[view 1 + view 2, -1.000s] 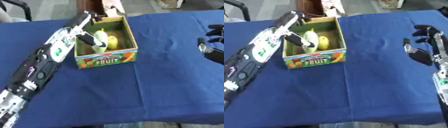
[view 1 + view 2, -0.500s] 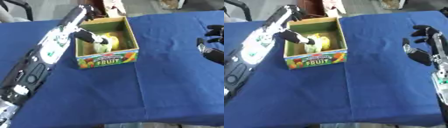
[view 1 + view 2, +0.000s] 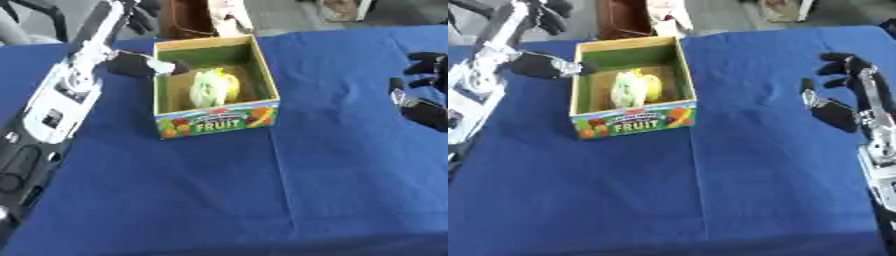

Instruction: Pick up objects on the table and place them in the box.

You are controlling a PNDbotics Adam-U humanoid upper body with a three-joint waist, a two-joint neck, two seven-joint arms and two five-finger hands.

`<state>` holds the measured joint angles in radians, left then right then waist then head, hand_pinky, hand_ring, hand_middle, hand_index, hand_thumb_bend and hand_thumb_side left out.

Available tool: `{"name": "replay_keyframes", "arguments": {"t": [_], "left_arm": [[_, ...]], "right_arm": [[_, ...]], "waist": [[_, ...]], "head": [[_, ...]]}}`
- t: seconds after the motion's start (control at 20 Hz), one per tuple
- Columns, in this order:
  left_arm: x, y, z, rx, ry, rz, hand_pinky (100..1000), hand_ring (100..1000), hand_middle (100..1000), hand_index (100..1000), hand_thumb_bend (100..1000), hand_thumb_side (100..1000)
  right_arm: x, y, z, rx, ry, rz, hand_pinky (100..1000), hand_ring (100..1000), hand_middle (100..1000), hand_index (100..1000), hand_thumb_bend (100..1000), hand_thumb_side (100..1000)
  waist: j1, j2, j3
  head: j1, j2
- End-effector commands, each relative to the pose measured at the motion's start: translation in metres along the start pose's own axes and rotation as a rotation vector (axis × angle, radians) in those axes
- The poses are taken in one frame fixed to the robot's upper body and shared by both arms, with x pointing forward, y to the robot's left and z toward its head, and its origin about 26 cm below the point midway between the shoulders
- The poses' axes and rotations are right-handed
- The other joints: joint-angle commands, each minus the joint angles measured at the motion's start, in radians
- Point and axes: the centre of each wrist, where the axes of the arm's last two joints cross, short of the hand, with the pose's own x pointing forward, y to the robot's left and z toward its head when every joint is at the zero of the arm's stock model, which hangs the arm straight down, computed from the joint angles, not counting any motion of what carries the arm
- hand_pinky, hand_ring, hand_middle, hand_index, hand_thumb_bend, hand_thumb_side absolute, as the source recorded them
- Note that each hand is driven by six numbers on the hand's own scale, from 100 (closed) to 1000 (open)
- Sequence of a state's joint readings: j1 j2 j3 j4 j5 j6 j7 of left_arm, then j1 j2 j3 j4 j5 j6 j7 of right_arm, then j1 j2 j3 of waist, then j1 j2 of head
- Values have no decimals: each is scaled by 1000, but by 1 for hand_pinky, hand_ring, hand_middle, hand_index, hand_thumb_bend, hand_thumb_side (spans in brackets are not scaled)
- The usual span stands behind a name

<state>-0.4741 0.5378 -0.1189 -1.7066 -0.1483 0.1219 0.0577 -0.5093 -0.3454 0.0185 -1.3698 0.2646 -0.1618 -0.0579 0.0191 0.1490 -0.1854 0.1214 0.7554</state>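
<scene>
Box [image 3: 633, 120] held yellow-green fruit [image 3: 632, 89], left hand [image 3: 140, 66] empty w/ fingers relaxed beside its wall, right hand [image 3: 843, 95] idle, open; drop step looked done, worktop [image 3: 737, 190] showed nothing else to grab.

Left hand [image 3: 140, 66] sits at the box [image 3: 215, 126] left wall, fingertips over the rim — high enough that the wall doesn't block a sideways move to its right. Box floor beyond it partly taken by pale-green and yellow pieces [image 3: 210, 87]. Right hand [image 3: 842, 102] hangs open — bare blue cloth [image 3: 737, 165] between it and the box
</scene>
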Motion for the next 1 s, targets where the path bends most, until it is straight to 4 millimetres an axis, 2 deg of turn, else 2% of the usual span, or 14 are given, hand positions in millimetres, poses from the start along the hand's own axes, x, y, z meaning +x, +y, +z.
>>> {"name": "replay_keyframes", "arguments": {"t": [0.05, 0.55, 0.75, 1.0], "left_arm": [[10, 20, 13, 101, -23, 46, 596, 579, 610, 735, 840, 186], [-19, 7, 62, 285, 137, 177, 569, 540, 567, 717, 841, 186], [-26, 3, 70, 315, 178, 189, 566, 531, 558, 715, 841, 190], [-28, 1, 72, 313, 186, 196, 564, 521, 547, 713, 841, 189]], "right_arm": [[6, -12, -4, -28, -26, -3, 627, 733, 572, 780, 208, 100], [6, -13, 0, -56, -29, -59, 616, 730, 569, 772, 196, 109], [4, -13, 2, -64, -21, -72, 615, 729, 567, 770, 191, 113], [4, -12, 4, -72, -16, -81, 613, 728, 566, 768, 187, 115]], "waist": [[-2, -12, 4], [-7, -15, 31], [-7, -16, 34], [-8, -13, 33]], "head": [[-3, -7], [35, -1], [55, 6], [59, 13]]}}
